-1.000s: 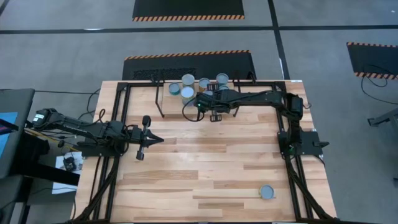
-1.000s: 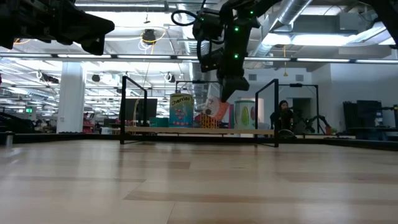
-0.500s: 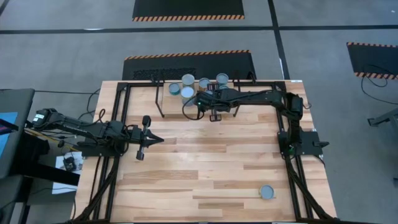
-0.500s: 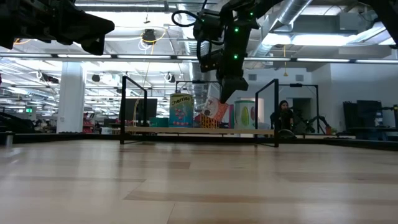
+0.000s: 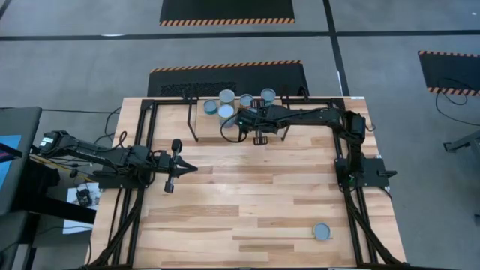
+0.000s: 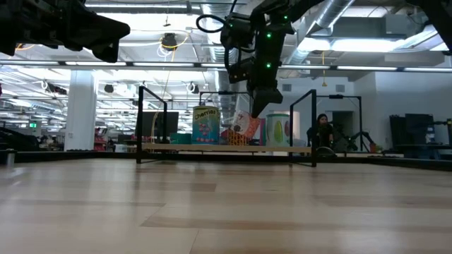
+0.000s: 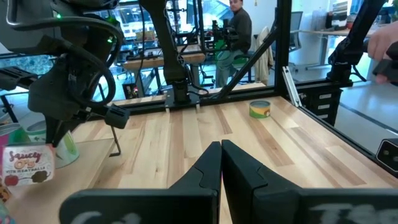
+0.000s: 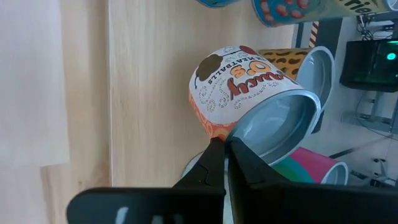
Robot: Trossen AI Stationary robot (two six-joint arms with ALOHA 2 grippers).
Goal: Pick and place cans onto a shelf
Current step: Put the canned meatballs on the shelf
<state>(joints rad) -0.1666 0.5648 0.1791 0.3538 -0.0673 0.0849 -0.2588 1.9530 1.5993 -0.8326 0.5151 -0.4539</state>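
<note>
- Right now the right gripper [image 5: 238, 118] is up at the far end of the table, over the shelf [image 6: 226, 149], with its fingers pressed together.
- Its tips touch the rim of an orange can [image 8: 249, 87]. They look shut on the can's rim, not around its sides, so I think it is holding the can.
- From the low view, this orange can [image 6: 244, 125] leans over. It is not standing straight like the other cans [image 5: 226, 96] on the shelf.
- Its long side points away from the gripper, and its round silver top faces the fingers.
- So the gripper likely has to open up and come around the can's sides before it can set it straight.
- One more can [image 5: 322, 232] sits alone at the near end of the table, well apart from the shelf, on the right arm's side.
- The left gripper [image 5: 182, 169] waits over the left middle of the table, fingers closed and empty. It is not the nearer one to either can.
</note>
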